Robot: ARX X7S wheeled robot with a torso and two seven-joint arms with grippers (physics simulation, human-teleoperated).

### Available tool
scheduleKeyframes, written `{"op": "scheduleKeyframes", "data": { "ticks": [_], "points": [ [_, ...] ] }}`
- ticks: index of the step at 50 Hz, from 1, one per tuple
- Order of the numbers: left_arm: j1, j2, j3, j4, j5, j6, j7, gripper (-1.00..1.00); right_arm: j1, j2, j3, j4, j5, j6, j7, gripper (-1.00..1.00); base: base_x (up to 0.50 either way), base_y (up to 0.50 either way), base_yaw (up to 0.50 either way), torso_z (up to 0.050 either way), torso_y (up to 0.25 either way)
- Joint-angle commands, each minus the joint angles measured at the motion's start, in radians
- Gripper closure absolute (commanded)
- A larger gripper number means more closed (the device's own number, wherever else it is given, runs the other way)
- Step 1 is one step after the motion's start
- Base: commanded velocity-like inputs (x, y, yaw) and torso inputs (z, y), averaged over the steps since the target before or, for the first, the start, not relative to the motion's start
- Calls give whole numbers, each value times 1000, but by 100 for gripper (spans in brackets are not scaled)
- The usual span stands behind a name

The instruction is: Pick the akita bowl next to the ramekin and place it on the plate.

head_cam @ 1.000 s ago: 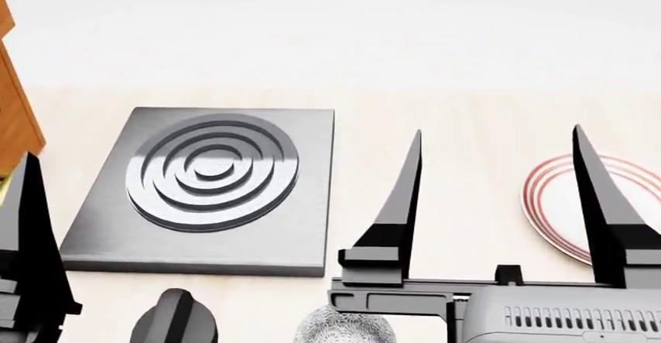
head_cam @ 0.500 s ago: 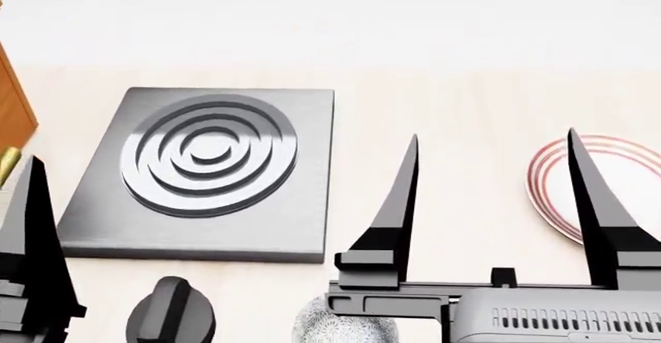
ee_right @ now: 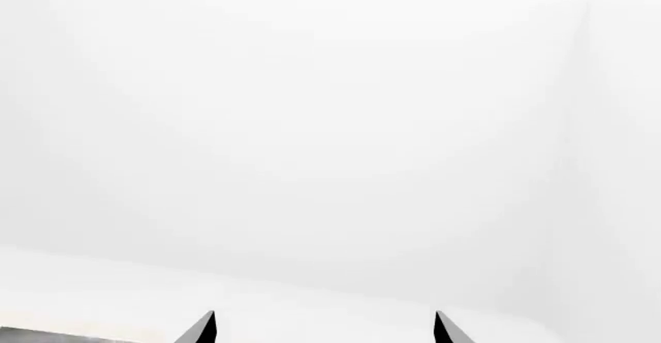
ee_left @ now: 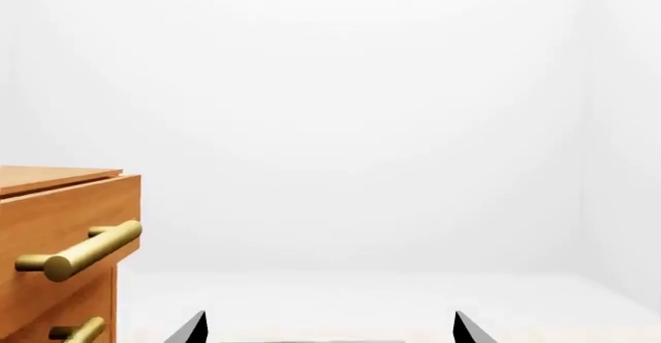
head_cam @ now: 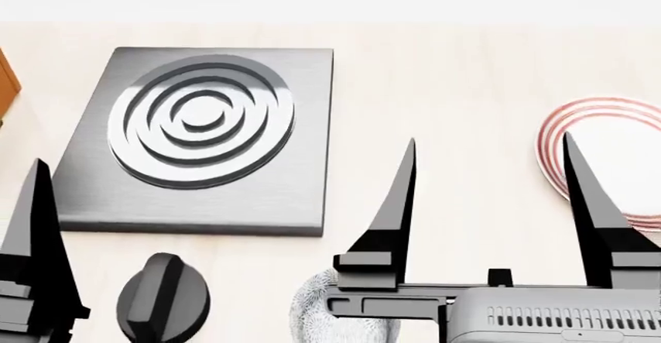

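Observation:
A grey-and-white speckled akita bowl (head_cam: 315, 316) shows only in part at the bottom edge of the head view, behind the body of my right gripper (head_cam: 491, 204). That gripper is open and empty, its two dark fingers spread wide above the counter. The white plate (head_cam: 620, 153) with thin red rings lies at the right edge, behind the right finger (head_cam: 590, 211). The ramekin is out of view, so I cannot tell which akita bowl this is. One finger (head_cam: 34, 242) of my left gripper shows at the far left. In the wrist views the left gripper (ee_left: 330, 331) and the right gripper (ee_right: 325, 329) both stand open and empty.
A grey square burner plate (head_cam: 279, 196) with raised concentric rings lies on the pale wooden counter (head_cam: 454, 87) at the left. A black knob (head_cam: 163, 300) sits in front of it. A wooden drawer unit (ee_left: 62, 227) with brass handles stands at the far left.
The head view has tilted downward: burner plate and white plate sit higher in the picture, and more of the speckled bowl and knob shows. Both grippers keep their place and stay open.

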Motion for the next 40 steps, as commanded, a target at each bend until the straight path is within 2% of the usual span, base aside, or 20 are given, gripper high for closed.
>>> {"op": "scheduleKeyframes", "data": {
  "ticks": [1, 40],
  "points": [
    [7, -4, 7, -3, 9, 9, 0, -100, -6, 9, -3, 3, 12, -5, 13, -100, 0, 0, 0, 0, -113],
    [11, -12, 24, -13, 15, 26, -4, -100, -12, 30, -11, 1, 39, -5, 42, -100, 0, 0, 0, 0, -115]
  ]
}}
